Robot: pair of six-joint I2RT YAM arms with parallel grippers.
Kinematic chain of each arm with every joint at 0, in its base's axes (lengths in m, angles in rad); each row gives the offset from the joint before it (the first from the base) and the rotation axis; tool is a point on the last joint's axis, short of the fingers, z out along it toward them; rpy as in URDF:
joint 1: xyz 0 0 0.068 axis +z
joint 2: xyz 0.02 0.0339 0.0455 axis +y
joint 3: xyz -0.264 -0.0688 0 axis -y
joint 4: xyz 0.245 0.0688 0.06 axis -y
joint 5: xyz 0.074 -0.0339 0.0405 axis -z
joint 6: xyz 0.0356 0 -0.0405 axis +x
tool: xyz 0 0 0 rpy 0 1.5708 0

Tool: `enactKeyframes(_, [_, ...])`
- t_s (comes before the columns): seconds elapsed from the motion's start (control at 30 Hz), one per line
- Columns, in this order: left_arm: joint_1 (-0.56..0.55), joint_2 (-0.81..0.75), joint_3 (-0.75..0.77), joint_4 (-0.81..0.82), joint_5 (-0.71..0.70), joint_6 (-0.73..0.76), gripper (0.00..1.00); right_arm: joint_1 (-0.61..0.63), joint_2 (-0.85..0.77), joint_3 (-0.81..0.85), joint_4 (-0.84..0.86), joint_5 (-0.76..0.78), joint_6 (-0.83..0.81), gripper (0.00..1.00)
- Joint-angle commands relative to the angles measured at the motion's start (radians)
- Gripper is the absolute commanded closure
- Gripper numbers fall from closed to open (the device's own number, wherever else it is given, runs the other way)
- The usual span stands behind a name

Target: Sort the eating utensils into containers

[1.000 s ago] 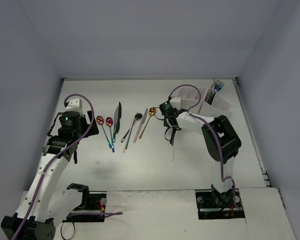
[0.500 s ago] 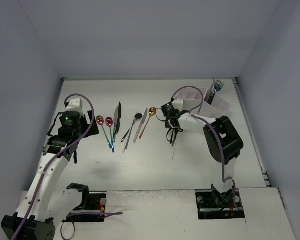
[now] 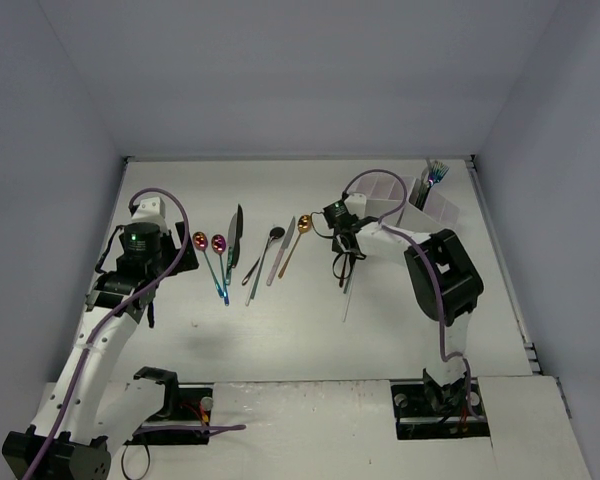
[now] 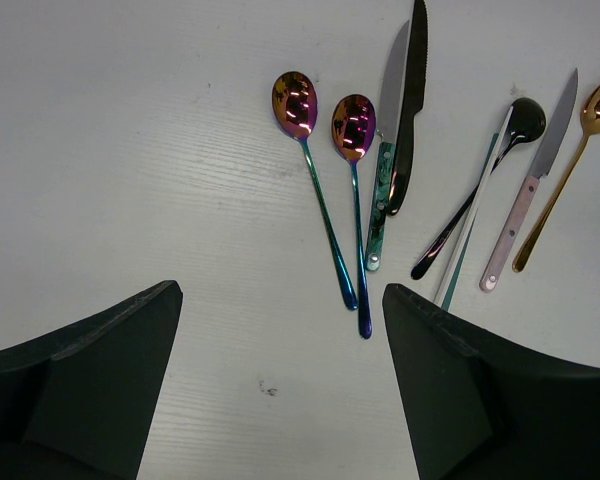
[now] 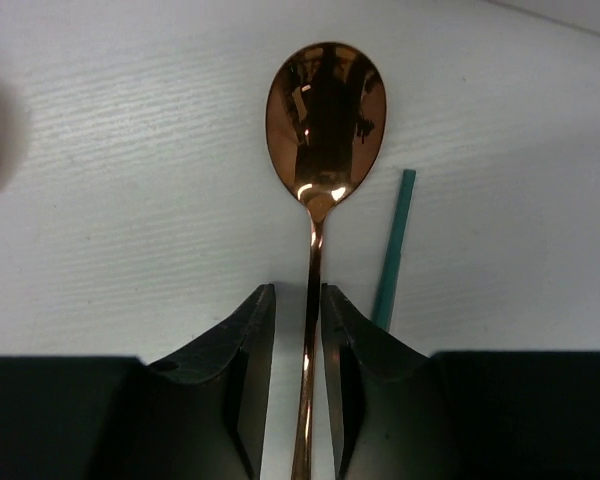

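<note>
Utensils lie in a row mid-table: two iridescent spoons [image 3: 200, 240] [image 4: 352, 128], a green-handled knife [image 4: 390, 110] beside a black knife [image 3: 236, 232], a black spoon [image 3: 276, 233], a pink-handled knife [image 3: 283, 250] and a gold spoon [image 3: 304, 224]. My right gripper [image 3: 342, 262] [image 5: 298, 290] is low over the table. Its jaws are narrowed around the handle of a copper spoon [image 5: 325, 110], with a small gap still showing beside the handle. A teal stick [image 5: 394, 245] lies just right of it. My left gripper [image 3: 172, 255] [image 4: 282, 290] is open and empty, near the iridescent spoons' handle ends.
The white containers [image 3: 390, 190] stand at the back right, with several utensils upright in the rightmost compartment [image 3: 435, 175]. A thin stick [image 3: 349, 298] lies below my right gripper. Grey walls enclose the table on three sides.
</note>
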Motion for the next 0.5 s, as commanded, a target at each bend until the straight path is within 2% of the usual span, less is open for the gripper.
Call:
enactKeyframes(0.0, [0.006,0.003,0.010,0.026,0.002,0.003,0.21,-0.029,0.061,0.037,-0.023,-0.011,-0.021,0.85])
enactKeyframes(0.13, [0.006,0.006,0.010,0.026,0.003,0.004,0.21,-0.031,0.085,0.077,-0.024,-0.035,-0.051,1.00])
enactKeyframes(0.3, [0.007,0.005,0.010,0.027,0.002,0.004,0.21,-0.002,0.051,0.174,-0.018,-0.084,-0.108,1.00])
enactKeyframes(0.47, [0.007,0.005,0.010,0.026,0.000,0.004,0.21,0.004,-0.087,0.257,-0.011,-0.072,-0.171,1.00])
